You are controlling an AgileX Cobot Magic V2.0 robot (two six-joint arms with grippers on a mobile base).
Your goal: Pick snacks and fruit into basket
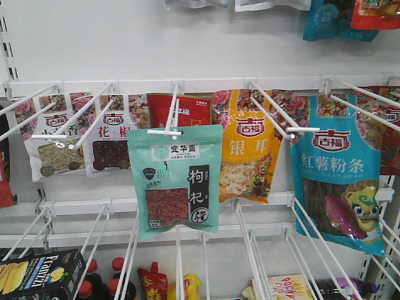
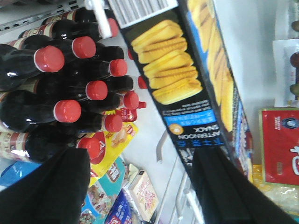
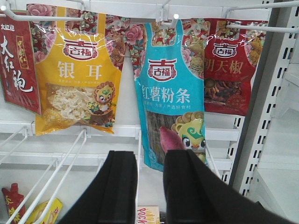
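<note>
The flat mint-green snack pouch (image 1: 175,181) hangs off-line from the spread, empty right claw (image 3: 150,158), which may seize the blue plastic pouch (image 3: 170,98) instead.

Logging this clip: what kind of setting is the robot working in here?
Most likely a shop aisle, or a mock-up of one. Packaged goods such as the mint-green pouch hang from white peg hooks. Rows of red-capped dark bottles and a biscuit box sit on the shelf below.

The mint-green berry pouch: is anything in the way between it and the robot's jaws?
Nothing hangs in front of the mint-green pouch, frontmost on its peg. The right jaws face the blue pouch, the left jaws the bottles; neither wrist view shows it.
</note>
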